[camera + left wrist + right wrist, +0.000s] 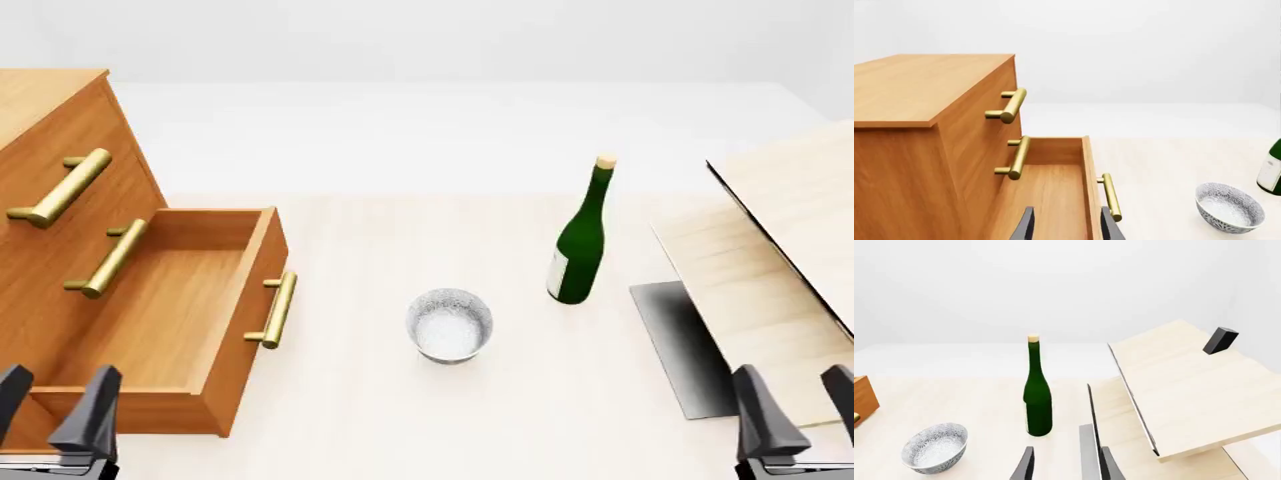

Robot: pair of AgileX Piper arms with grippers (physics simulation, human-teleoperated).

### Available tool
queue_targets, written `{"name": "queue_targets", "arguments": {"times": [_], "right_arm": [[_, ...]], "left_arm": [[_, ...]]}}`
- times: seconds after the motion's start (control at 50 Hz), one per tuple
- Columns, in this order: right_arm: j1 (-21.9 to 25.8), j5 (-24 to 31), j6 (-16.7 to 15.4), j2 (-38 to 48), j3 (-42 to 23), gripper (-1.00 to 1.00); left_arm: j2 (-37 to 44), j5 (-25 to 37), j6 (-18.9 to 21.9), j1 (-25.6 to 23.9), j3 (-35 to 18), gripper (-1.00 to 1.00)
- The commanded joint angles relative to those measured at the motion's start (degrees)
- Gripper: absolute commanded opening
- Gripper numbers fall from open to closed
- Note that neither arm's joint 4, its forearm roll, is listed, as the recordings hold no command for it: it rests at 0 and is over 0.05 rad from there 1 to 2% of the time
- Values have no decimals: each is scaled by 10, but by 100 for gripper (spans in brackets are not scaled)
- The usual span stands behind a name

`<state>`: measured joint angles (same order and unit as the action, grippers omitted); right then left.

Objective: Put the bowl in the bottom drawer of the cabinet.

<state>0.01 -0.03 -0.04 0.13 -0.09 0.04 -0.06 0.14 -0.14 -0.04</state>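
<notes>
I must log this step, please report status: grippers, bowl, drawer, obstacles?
Left gripper open, right gripper open, both empty. Bowl on table, untouched. Bottom drawer open. Green bottle stands beyond bowl, not blocking.

The cabinet [54,150] was of orange-brown wood with a fine grain and a smooth, matt finish. The bottom drawer [160,300] showed the same wood on its walls and inside. The bar handles [274,310] looked like brass metal, polished, with a soft shine. The bowl [450,326] had a speckled grey-white surface like granite, a little glittery, and its inside was pale and smooth. The green bottle [578,245] looked like glossy glass, with a pale paper-like label and a light cork top. The worktop [360,420] was pale wood, matt. The pale boards [787,250] were light wood with dark edges. Both end effectors, left [56,405] and right [798,405], looked like dark matt plastic.
</notes>
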Motion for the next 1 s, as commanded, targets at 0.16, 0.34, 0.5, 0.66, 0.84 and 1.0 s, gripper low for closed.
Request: {"name": "queue_targets", "arguments": {"times": [0.16, 0.34, 0.5, 0.66, 0.84, 1.0], "right_arm": [[0, -2, 0, 3, -1, 100], [0, -3, 0, 5, -1, 100], [0, -3, 0, 5, -1, 100], [0, -3, 0, 5, -1, 100], [0, -3, 0, 5, -2, 100], [0, -2, 0, 4, -2, 100]], "left_arm": [[0, -3, 10, -12, -1, 100], [0, -12, 11, -55, -16, 100], [0, -27, 31, -123, -10, 100], [0, 35, 38, -214, -74, 100], [0, 38, 47, -247, -72, 100], [26, 53, 74, -291, -86, 100]]}}
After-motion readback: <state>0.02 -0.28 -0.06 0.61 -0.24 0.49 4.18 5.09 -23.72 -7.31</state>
